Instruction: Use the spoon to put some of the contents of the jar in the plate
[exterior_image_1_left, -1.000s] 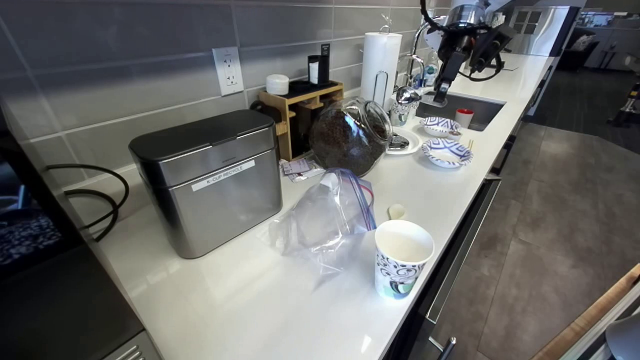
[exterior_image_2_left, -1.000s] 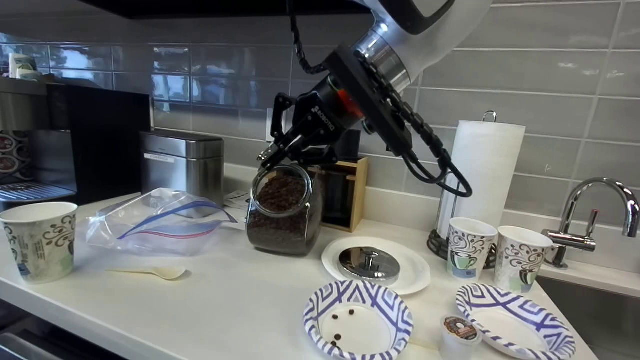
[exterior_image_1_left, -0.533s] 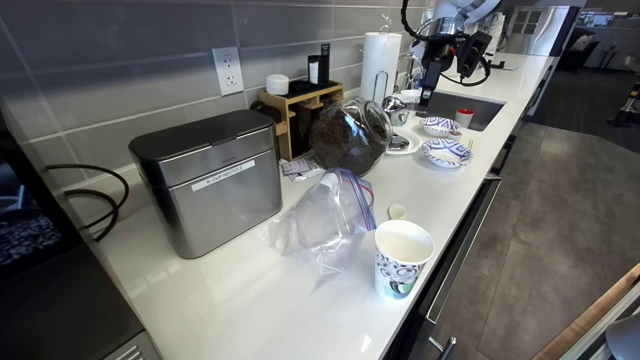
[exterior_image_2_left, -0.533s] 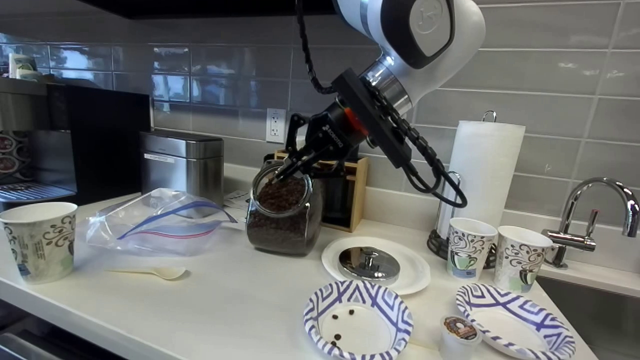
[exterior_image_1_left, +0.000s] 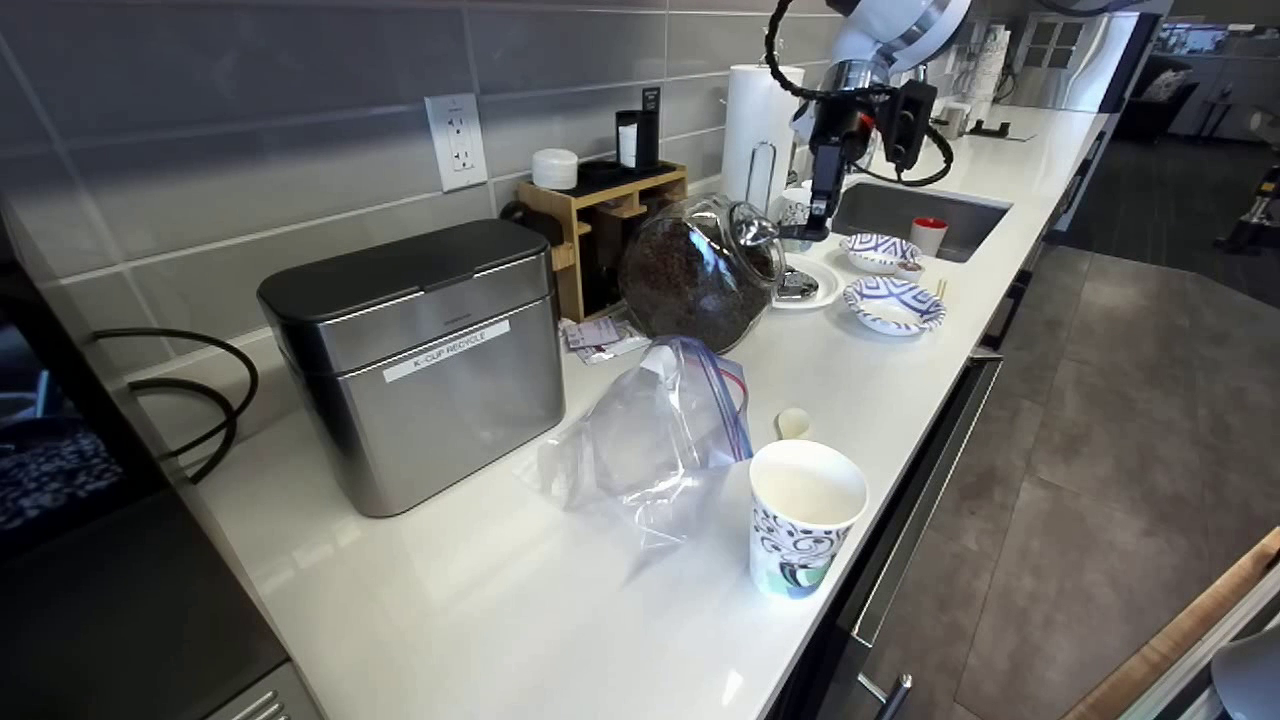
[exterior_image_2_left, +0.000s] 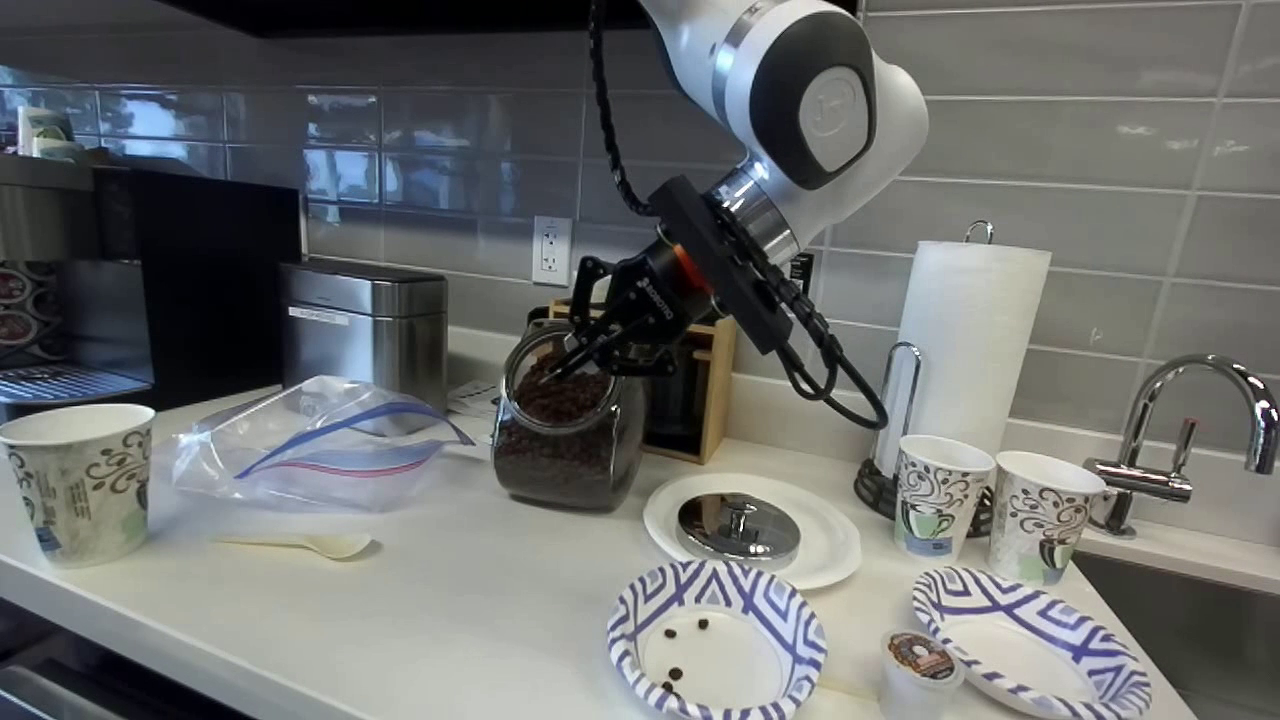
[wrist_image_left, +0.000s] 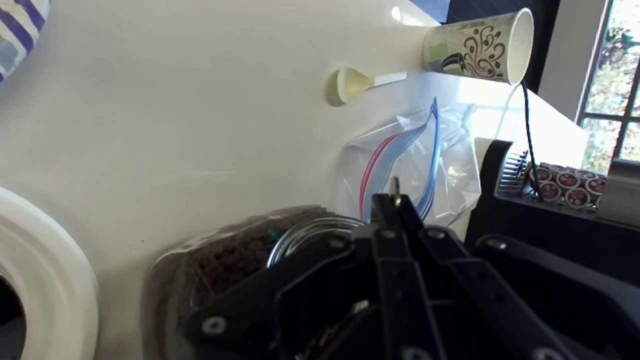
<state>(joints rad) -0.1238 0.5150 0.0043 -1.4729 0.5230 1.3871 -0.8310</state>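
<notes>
so the black two-finger gripper (wrist_image_left: 396, 204) is pinching its tips together on a silver round-bowled metal spoon (exterior_image_1_left: 752, 225), and that bowl is hanging right at the mouth of the clear glass jar (exterior_image_2_left: 565, 470) of dark brown beans (exterior_image_2_left: 558, 400), though i'm not making out whether it's sitting inside. meanwhile a blue-and-white patterned paper plate (exterior_image_2_left: 730, 655) is resting on the white counter (exterior_image_2_left: 430, 620), holding a few beans.
</notes>
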